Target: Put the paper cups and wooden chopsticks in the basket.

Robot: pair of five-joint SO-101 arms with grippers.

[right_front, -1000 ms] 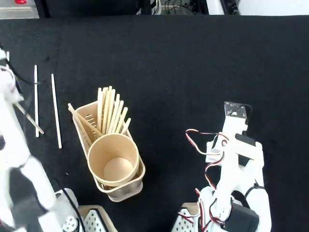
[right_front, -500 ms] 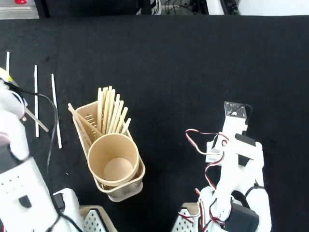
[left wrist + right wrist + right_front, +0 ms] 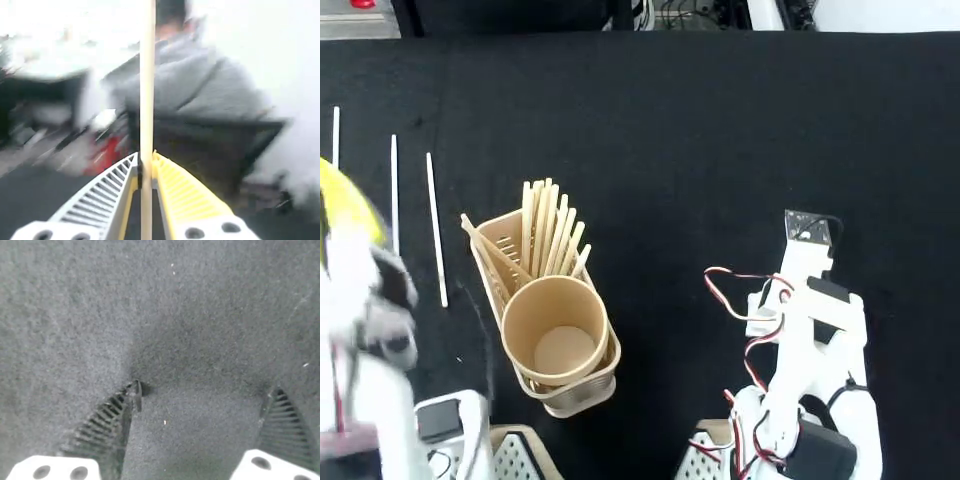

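A beige basket (image 3: 582, 398) stands on the black cloth, holding a paper cup (image 3: 563, 345) and several wooden chopsticks (image 3: 548, 232) that lean out over its far end. Three loose chopsticks (image 3: 435, 230) lie parallel on the cloth to the left of it. In the left wrist view my left gripper (image 3: 145, 161) is shut on one chopstick (image 3: 147, 75), lifted off the table and pointing at the room. From above that arm (image 3: 360, 290) is a blur at the left edge. My right gripper (image 3: 202, 390) is open just over bare cloth, and its arm (image 3: 810, 320) is right of the basket.
The cloth's far edge borders a bench with cables (image 3: 670, 12) and a red button (image 3: 362, 4). Both arm bases (image 3: 720, 455) sit at the near edge. Wide bare cloth lies between the basket and the right arm.
The left arm has drawn back towards the near left and lifted. The slanted chopstick that lay across the loose ones is off the cloth and in its gripper. The right arm stayed still.
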